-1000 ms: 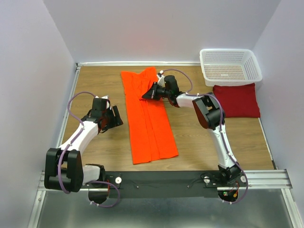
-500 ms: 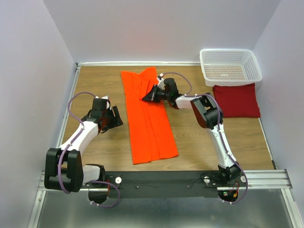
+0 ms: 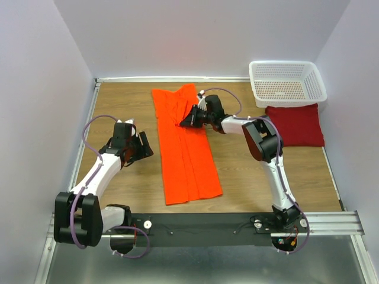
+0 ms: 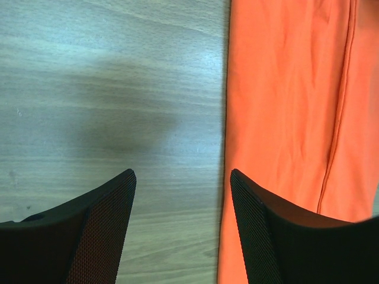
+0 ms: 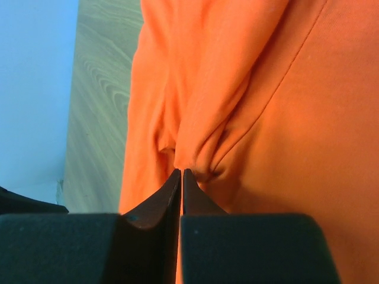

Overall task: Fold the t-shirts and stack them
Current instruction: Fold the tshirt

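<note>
Though pale-walled, wooden table [image 3: 118, 100], orange t-shirt [image 3: 186, 154]

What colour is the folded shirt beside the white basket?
The folded shirt is dark red; the top external view shows it best.

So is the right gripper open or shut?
Shut on the orange shirt: the right gripper has its fingertips together, pinching a bunched fold.

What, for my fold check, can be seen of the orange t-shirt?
The orange t-shirt is bright, soft plain cloth, folded lengthwise into a long narrow strip with seams showing. It lies flat on the wooden table, running far to near, slightly slanted. The right claw is shut on a wrinkled bunch in its far half. The left claw hangs open by its left edge.
</note>
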Available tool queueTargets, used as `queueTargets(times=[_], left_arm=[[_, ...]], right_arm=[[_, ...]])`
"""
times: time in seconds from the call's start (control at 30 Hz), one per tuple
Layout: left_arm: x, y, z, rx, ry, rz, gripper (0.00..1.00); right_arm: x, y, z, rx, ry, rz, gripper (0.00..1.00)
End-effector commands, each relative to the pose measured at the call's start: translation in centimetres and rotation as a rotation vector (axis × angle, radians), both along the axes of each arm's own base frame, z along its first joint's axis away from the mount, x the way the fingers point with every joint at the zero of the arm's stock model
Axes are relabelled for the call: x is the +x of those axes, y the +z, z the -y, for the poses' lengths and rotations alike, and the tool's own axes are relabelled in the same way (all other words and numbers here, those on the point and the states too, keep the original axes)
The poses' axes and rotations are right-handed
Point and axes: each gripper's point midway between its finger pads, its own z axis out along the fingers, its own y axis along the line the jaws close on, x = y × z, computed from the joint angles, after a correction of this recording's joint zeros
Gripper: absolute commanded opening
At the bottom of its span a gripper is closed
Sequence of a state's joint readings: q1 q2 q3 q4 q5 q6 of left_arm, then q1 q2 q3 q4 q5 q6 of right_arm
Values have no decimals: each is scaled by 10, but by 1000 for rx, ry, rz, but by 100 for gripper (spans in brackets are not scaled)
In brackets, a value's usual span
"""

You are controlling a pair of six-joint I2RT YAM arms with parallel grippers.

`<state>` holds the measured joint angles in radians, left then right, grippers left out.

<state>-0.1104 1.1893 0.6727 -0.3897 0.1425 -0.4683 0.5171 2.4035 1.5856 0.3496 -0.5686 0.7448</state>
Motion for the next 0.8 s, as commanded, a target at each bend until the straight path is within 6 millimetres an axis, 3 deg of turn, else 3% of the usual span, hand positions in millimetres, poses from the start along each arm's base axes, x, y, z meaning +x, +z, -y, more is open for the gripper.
queueTargets(times=[0.0, 0.13, 0.2, 0.23, 0.33, 0.37, 0.43, 0.47, 0.63, 0.67, 0.77], left_arm=[[-10, 8, 1, -27, 16, -3, 73], [-18, 10, 3, -43, 18, -15, 74], [-21, 11, 5, -48, 18, -18, 73], [-22, 14, 7, -53, 12, -9, 74], [-31, 16, 17, -58, -12, -8, 74], [-35, 17, 26, -66, -33, -12, 74], [-43, 15, 34, -64, -55, -18, 74], [-50, 14, 45, -75, -72, -28, 74], [-74, 2, 60, -67, -78, -102, 74], [-75, 0, 59, -51, -61, -103, 74], [-87, -2, 65, -73, -17, -150, 73]], right_arm=[[0, 43, 16, -87, -16, 59, 12], [-16, 61, 33, -151, -35, 64, 21], [-23, 61, 47, -209, -62, 52, 25], [-35, 69, 57, -237, -72, 41, 29], [-58, 57, 90, -369, -132, -11, 41], [-67, 66, 107, -424, -167, -15, 43], [-82, 65, 122, -483, -177, -42, 52], [-99, 63, 137, -534, -181, -74, 55], [-158, 52, 166, -665, -125, -168, 71], [-178, 44, 175, -703, -101, -210, 72], [-211, 33, 181, -751, -48, -264, 72]])
